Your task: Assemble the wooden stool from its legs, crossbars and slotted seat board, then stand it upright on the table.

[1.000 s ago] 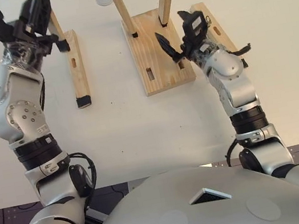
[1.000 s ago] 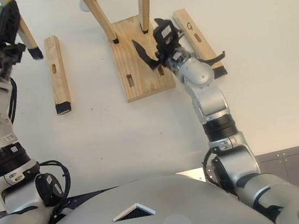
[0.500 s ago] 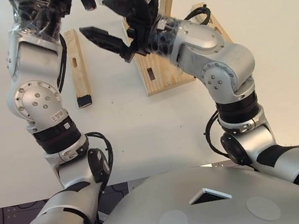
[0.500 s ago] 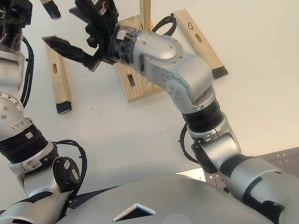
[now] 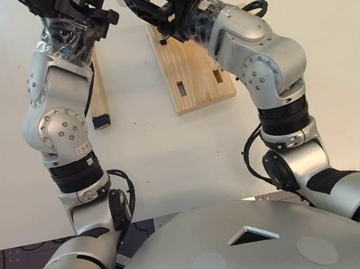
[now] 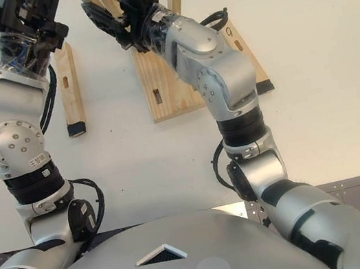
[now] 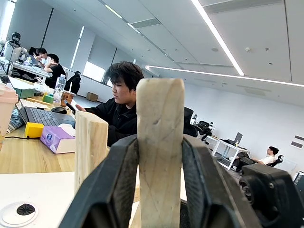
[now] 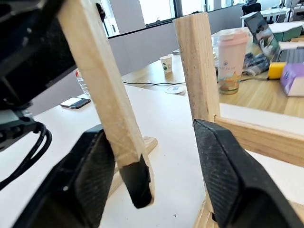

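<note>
while the left gripper clamps a wooden leg between its fingers, raised at the upper left of the head view, that leg's black-capped end sits between the widely spread fingers of the right gripper, close against one of them. this looks like a hand-over or a steadying grip. the right fingers should close squarely on bare wood just above the cap, and the left should let go only once that hold is firm. the black-capped end then wants lining up straight over a free slot, not at a slant. the seat board lies flat at upper centre, with two standing legs joined by a crossbar at its far end. a loose leg lies left of the board and another lies right of it. the counter is pale and matte. behind it are desks with a laptop and a tumbler, under long ceiling lights.
</note>
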Available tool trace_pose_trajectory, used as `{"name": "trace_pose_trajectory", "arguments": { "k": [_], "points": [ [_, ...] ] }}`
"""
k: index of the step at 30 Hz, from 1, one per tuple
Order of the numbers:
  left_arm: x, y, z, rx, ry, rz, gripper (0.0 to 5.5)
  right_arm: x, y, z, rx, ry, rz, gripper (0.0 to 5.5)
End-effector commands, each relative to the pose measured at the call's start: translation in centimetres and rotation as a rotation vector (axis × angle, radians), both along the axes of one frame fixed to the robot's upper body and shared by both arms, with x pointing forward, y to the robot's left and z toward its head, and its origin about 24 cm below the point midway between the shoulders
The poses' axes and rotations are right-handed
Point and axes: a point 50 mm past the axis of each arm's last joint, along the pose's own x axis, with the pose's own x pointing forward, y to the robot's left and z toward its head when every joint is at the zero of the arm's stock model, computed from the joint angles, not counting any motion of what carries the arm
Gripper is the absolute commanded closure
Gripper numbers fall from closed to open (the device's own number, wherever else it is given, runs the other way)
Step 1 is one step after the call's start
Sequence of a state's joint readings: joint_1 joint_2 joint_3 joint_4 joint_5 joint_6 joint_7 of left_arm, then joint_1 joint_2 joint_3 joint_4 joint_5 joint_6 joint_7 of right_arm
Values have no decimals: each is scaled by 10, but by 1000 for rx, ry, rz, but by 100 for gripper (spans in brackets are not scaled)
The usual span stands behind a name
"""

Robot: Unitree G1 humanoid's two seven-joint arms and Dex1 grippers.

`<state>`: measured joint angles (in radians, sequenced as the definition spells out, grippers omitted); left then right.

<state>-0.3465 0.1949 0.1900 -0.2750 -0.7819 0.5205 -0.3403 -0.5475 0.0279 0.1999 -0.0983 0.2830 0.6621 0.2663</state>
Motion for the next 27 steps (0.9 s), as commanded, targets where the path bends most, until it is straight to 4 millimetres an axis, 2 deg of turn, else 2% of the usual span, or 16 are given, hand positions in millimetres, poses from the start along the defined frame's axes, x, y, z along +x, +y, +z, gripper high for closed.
{"name": "trace_pose_trajectory", "arguments": {
  "k": [1,11,17,18,23,27],
  "points": [
    [-1,1,2,27,-8,-11,424,-5,5,5,-43,-111,39,340],
    [-1,2,5,40,-24,-4,424,-4,3,-2,-100,-149,11,505],
    [-1,1,3,78,-14,-7,424,1,-2,-2,-138,-185,-41,509],
    [-1,0,2,91,-3,-10,386,1,-3,0,-142,-205,-57,509],
    [1,-6,-3,133,34,-15,318,5,-9,4,-236,-356,-154,510],
    [5,-8,-3,97,58,1,281,2,-8,0,-444,-572,-173,510]
  ]
}}
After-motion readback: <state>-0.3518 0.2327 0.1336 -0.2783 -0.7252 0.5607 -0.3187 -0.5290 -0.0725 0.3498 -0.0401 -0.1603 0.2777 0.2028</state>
